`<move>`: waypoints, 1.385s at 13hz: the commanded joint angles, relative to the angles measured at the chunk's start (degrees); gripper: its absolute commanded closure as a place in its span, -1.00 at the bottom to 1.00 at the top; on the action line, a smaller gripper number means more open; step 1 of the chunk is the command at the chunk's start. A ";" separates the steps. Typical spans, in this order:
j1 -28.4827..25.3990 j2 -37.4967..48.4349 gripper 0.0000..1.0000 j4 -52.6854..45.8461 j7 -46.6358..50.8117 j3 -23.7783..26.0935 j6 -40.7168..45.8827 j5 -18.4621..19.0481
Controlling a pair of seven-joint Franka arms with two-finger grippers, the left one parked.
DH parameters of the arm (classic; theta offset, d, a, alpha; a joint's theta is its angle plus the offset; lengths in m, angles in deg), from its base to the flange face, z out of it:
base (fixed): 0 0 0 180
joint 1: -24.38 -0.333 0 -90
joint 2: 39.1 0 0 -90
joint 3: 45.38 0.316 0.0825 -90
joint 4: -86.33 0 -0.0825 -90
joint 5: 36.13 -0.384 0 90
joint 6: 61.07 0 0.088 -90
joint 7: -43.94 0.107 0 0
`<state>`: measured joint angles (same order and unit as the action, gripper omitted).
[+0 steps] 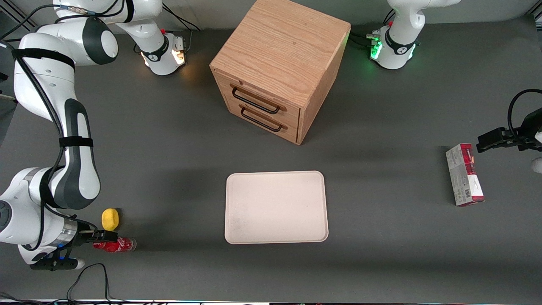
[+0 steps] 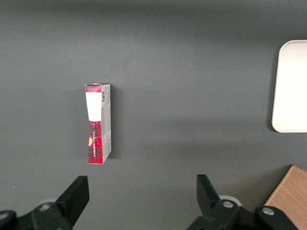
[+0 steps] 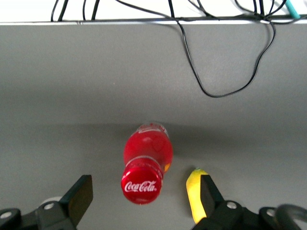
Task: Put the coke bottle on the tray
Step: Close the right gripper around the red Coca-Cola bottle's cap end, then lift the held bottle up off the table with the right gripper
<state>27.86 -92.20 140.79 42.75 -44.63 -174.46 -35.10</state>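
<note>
I am looking at the coke bottle [image 1: 116,245] standing upright on the dark grey table [image 1: 381,262], close to the table edge nearest the front camera and toward the working arm's end. It is a small, glossy red plastic bottle with a red cap, white script lettering and a clear base [image 3: 152,127]. In the wrist view its cap [image 3: 142,184] is pointing at the camera, sitting between the two black fingers [image 3: 79,196]. The gripper [image 1: 101,237] is hanging right at the cap end of the bottle with its jaws spread wide on either side, gripping nothing. A yellow lemon-like lump [image 1: 110,218], matte and rounded, is lying just beside the bottle, a little farther from the front camera. The tray [image 1: 276,206] is sitting flat near the middle of that same table edge, well apart from the bottle; it is cream-white, smooth, rectangular with rounded corners and a low rim. The wooden drawer cabinet [image 1: 279,67], with visible grain and two black wire handles, is standing farther from the front camera than the tray.
</note>
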 commanded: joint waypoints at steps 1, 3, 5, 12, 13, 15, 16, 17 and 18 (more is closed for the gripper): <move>-0.23 -2.09 -0.92 -3.49 -0.31 0.04 0.28 1.07; -0.23 -2.09 -0.55 -3.57 -0.31 0.04 0.28 1.07; -0.23 -2.09 0.06 -3.57 -0.31 0.13 0.37 1.07; -0.32 -2.09 1.00 -3.75 1.89 0.22 1.33 1.07; -0.41 -2.09 1.00 -3.75 1.89 0.13 2.29 1.07; -0.41 -1.04 1.00 -4.01 1.89 0.13 6.41 1.07; -0.41 0.10 1.00 -5.32 1.89 0.22 10.26 1.07; -0.93 1.33 1.00 -6.20 1.89 0.13 14.30 1.07; -1.02 3.60 1.00 -6.21 1.89 0.22 17.39 1.07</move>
<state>27.57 -92.45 135.99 43.18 -44.59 -163.30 -35.08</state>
